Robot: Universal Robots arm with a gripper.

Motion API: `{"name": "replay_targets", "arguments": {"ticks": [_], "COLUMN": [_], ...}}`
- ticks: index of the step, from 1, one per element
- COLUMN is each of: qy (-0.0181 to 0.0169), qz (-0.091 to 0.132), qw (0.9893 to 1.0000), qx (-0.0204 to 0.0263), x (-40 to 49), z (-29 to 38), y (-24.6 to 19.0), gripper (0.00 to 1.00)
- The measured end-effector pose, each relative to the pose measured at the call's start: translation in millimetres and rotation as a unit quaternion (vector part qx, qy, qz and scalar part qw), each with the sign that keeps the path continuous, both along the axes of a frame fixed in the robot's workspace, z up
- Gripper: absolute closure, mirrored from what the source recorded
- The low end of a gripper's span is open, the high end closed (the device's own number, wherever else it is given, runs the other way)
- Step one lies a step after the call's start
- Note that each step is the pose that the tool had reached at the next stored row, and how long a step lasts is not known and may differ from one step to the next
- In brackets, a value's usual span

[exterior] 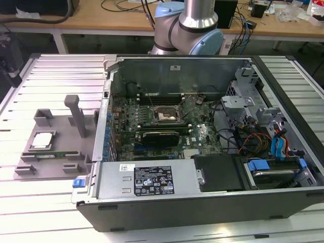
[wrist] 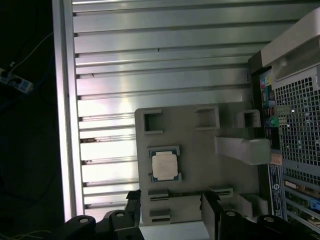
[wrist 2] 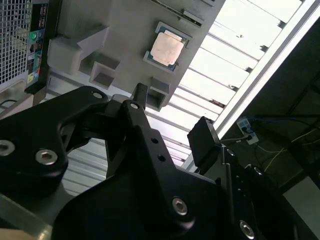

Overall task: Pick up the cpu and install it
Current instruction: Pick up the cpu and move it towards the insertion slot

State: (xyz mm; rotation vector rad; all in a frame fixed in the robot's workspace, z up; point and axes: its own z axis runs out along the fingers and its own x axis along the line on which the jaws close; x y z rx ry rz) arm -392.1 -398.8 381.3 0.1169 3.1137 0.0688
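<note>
Spread jaws above cpu [wrist: 164,165], slatted table [wrist: 150,75]

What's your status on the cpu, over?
Gripper open, empty, above the grey tray. Cpu seated in its tray pocket, untouched. Upright post stands apart from it.

One cpu [exterior: 42,140], one memory stick [exterior: 50,154], one grey tray [exterior: 61,129], one open computer case [exterior: 202,208].
</note>
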Motion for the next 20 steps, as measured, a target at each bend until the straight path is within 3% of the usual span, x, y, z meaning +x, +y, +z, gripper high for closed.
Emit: {"name": "replay_targets", "arguments": {"ticks": [20], "qy": [0.0], "qz": [0.0], "qw": [1.0], "qx": [0.0], "x": [0.0], "z": [-12.1], "y": [0.0], "gripper": [0.4]}}
